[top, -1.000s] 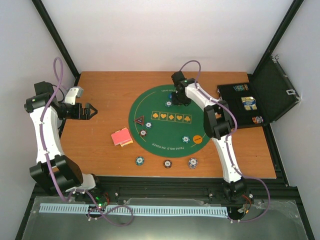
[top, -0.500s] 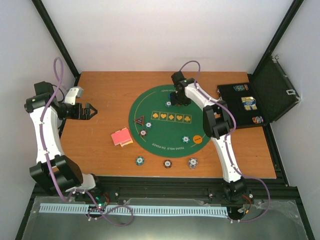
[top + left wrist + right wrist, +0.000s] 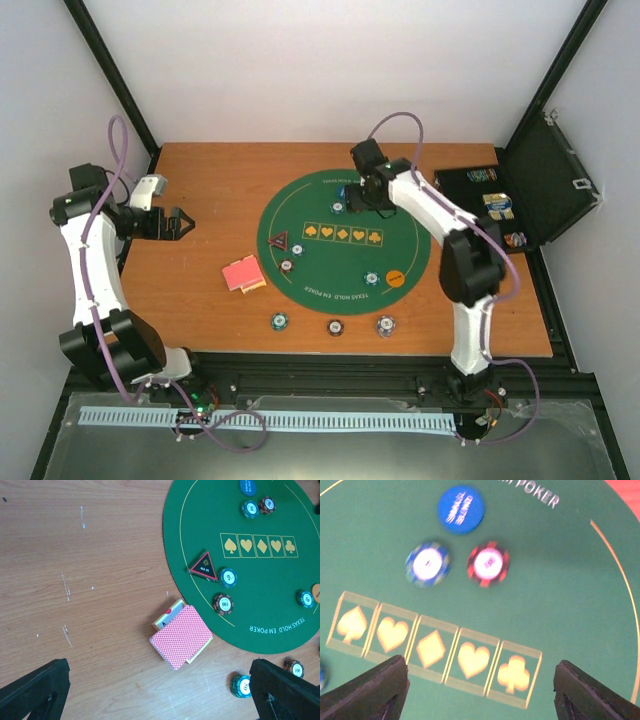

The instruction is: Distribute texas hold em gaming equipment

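Observation:
A pink-red-backed deck of cards point(image 3: 243, 273) lies on the wood left of the green mat point(image 3: 400, 235); it also shows in the left wrist view point(image 3: 182, 636). A black triangular button point(image 3: 203, 566), an orange button point(image 3: 396, 278) and several striped chips lie on the mat. Three chips point(image 3: 335, 326) sit on the wood in front of it. My right gripper point(image 3: 357, 196) is open and empty above the mat's far part, over the printed suit boxes point(image 3: 475, 660); a blue button point(image 3: 461, 509), a blue chip point(image 3: 427, 563) and a red chip point(image 3: 488, 563) lie beyond. My left gripper point(image 3: 181, 222) is open and empty, above the wood left of the deck.
A black hinged case point(image 3: 530, 185) stands open at the back right with chips and card boxes inside. Black frame posts rise at the back corners. Two chips point(image 3: 241, 686) off the mat show close to my left gripper's right finger point(image 3: 285, 690) in the left wrist view.
The right arm's elbow has swung to the right and its gripper has shifted slightly right over the mat's far part. The left arm has not moved.

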